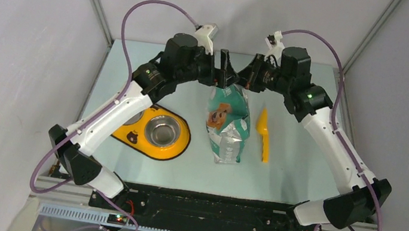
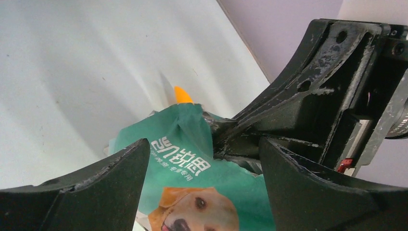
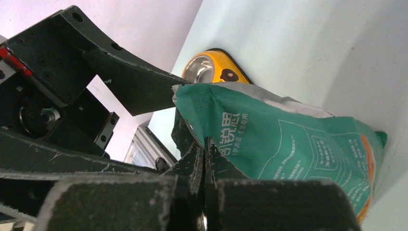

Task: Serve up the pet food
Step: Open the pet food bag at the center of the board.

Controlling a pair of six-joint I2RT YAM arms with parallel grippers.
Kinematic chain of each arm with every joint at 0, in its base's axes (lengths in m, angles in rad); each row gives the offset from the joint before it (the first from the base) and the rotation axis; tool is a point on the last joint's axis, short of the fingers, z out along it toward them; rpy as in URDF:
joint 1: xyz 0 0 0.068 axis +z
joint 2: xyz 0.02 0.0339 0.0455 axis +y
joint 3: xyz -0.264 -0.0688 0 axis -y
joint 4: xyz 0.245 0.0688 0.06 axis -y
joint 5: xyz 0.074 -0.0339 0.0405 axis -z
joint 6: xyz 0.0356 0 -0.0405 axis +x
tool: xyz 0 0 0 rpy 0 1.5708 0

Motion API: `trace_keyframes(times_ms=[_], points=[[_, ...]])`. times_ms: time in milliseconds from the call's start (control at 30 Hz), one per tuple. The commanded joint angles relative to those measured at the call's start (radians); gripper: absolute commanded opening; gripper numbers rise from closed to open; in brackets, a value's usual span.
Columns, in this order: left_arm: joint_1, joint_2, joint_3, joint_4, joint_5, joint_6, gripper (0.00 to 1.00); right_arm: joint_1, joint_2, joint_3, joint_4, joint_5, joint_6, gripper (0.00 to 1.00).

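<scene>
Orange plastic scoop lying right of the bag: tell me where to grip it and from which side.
Take the orange plastic scoop by its narrow handle, the end nearer the arm bases, coming straight down with fingers across its width. It lies flat on the table, apart from the green-and-white dog-picture bag, its wide bowl end pointing away.

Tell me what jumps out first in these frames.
Both arms meet at far centre over the green-and-white dog-picture bag: the right claw is pinched shut on its top edge, the left claw open astride it. A yellow feeder with steel bowls lies left of the bag, an orange plastic scoop right.
</scene>
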State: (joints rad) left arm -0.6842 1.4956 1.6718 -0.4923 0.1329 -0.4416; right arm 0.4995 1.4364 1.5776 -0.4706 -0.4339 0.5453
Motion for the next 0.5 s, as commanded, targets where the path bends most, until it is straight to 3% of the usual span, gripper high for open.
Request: trace_keyframes(times_ms=[0,167,300,467], points=[[-0.002,-0.031,-0.046,-0.015,-0.078,-0.032,0.83,0.008,-0.107,-0.026,0.11,-0.09,0.118,0.0],[-0.003,-0.029,-0.073,-0.037,-0.175,-0.057,0.61,0.007,-0.125,-0.034,0.115,-0.066,0.123,0.0],[-0.003,0.001,-0.051,-0.048,-0.216,-0.062,0.64,0.045,-0.119,-0.002,0.081,-0.067,0.063,0.0],[-0.008,0.074,0.027,-0.062,-0.147,-0.066,0.66,0.098,-0.108,0.039,0.009,0.002,-0.018,0.0]])
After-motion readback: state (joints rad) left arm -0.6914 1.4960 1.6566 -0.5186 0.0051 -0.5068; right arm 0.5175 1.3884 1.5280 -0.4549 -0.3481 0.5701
